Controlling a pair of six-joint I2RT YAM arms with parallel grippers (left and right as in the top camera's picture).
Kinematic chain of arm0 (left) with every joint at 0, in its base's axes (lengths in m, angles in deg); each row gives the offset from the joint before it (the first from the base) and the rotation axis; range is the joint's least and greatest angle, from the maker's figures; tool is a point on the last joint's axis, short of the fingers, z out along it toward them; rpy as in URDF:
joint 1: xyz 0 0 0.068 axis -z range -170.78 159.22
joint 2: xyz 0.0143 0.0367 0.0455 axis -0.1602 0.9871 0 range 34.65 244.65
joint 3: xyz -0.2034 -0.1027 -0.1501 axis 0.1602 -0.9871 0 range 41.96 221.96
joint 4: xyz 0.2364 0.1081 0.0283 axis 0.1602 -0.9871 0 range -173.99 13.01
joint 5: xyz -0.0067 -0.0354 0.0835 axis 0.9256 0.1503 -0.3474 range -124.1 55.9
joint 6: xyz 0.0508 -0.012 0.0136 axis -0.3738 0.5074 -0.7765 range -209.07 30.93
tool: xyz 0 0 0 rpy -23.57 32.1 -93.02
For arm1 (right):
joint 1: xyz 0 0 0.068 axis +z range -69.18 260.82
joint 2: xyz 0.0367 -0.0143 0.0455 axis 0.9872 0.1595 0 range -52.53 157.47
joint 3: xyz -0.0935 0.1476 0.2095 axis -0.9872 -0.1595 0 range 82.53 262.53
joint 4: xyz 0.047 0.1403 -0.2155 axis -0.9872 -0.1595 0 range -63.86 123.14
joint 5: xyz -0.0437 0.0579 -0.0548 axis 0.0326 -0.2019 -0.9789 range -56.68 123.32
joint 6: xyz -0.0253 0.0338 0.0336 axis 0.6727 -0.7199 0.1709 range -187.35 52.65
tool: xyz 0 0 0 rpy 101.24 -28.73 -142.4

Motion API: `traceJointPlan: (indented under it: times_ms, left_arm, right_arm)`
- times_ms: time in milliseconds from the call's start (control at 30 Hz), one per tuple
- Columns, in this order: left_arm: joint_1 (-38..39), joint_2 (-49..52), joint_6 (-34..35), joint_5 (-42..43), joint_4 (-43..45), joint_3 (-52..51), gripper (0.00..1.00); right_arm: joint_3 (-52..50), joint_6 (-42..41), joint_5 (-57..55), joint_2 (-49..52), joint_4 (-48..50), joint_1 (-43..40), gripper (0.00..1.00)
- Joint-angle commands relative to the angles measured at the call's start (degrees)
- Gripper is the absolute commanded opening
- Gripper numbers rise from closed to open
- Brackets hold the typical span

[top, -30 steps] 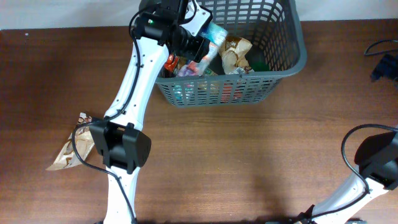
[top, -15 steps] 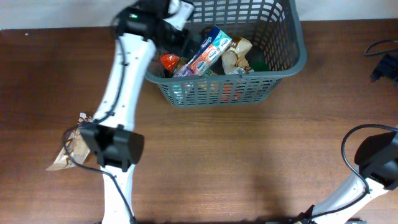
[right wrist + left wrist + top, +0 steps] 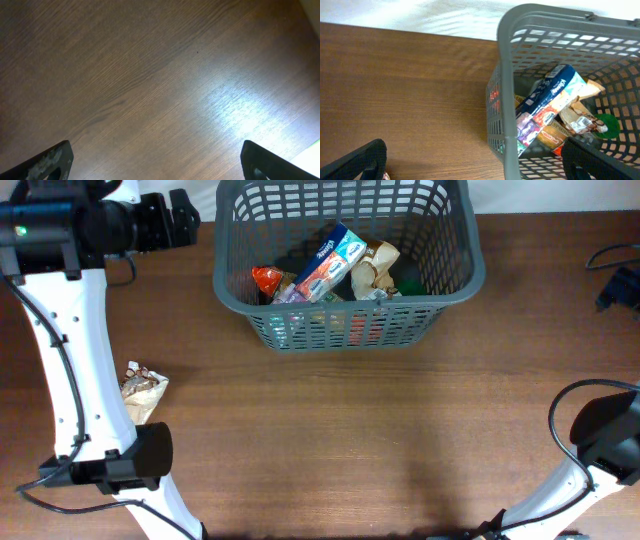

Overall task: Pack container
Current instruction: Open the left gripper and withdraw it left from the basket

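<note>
Between items: left gripper point(image 3: 190, 218), apart and empty, hangs left of container point(image 3: 345, 340). Next it should fetch the packet point(image 3: 143, 390), near-left on the table point(image 3: 350, 440). Right gripper point(image 3: 160, 161) is also apart.

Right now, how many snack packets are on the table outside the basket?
1. A brown snack packet lies on the table left of the basket, beside the left arm. More could hide under that arm.

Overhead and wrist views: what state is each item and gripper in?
container: upright, partly filled
blue box: inside the container, tilted
snack packet: lying on the table, outside the container
left gripper: fingers open, empty
right gripper: fingers open, empty
</note>
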Motion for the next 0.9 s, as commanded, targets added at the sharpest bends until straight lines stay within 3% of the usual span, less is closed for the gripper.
traceJointPlan:
  times_ms: [0,100,200,367,433,700,867]
  left_arm:
    - [-1.09,0.07,1.33,1.29,-1.16,0.28,1.0]
    - [-1.2,0.07,1.62,1.49,-2.6,0.28,1.0]
    - [-1.38,0.07,7.5,-0.13,-4.28,0.28,1.0]
    - [-3.93,0.07,28.63,-8.76,-10.34,0.28,0.99]
    - [-5.46,0.07,33.16,-9.27,-11.93,0.22,1.0]
    - [-11.15,0.07,34.42,-9.22,-11.93,-0.87,1.0]
    - [-11.3,0.07,32.94,-10.82,-11.93,-6.78,0.99]
  right_arm:
    - [-0.24,-0.26,0.09,0.11,0.02,-0.09,0.99]
    - [-0.24,-0.28,0.11,0.11,0.02,-0.09,0.99]
    - [-0.24,-0.28,0.09,0.11,0.02,-0.09,0.99]
    - [-0.24,-0.28,0.11,0.11,0.02,-0.09,0.99]
    - [-0.24,-0.28,0.11,0.11,0.02,-0.09,0.99]
    - [-0.24,-0.28,0.09,0.11,0.02,-0.09,0.99]
    - [-0.24,-0.26,0.11,0.11,0.02,-0.09,0.99]
